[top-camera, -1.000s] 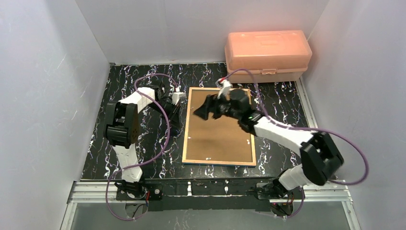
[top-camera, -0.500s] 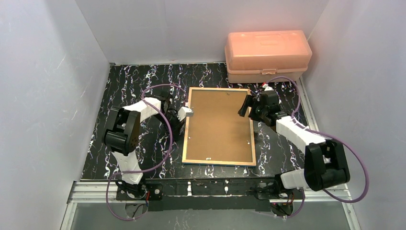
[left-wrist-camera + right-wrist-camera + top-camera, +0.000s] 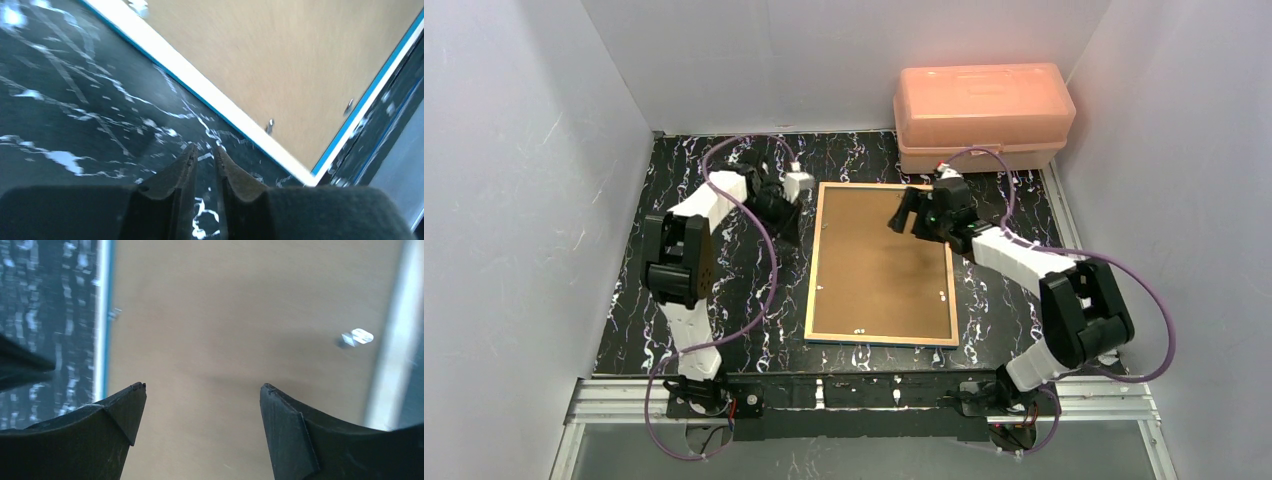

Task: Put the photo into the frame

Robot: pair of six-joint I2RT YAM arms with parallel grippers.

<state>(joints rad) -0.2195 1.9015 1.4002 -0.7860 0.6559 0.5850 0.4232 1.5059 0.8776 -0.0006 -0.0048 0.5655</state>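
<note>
Shows the frame (image 3: 814, 270) lying flat and back up in the middle of the table (image 3: 724, 180), with the brown backing board (image 3: 879, 280) filling it; shows no photo anywhere, so cannot tell whether under the board or somewhere else. Shows the left gripper (image 3: 204, 150) pressed almost together with nothing in it, low over the dark table just beside the frame's left edge, near its far left corner; shows the right gripper (image 3: 202, 387) spread wide and holding nothing, hanging over the board near the frame's far right corner, close to a small metal tab (image 3: 356, 336); shows the pink box (image 3: 982, 115) at the far right corner of the table.

Looks, as a guess, like checking or fixing the back. Could go wrong by pushing down on the board and sliding the whole frame into the left gripper, so close beside the edge; could miss the little tab for being thin and flat, or bend it by grabbing too hard; could crack any glass underneath by pressing too much; could also end with an empty frame by closing the back without the photo inside.
</note>
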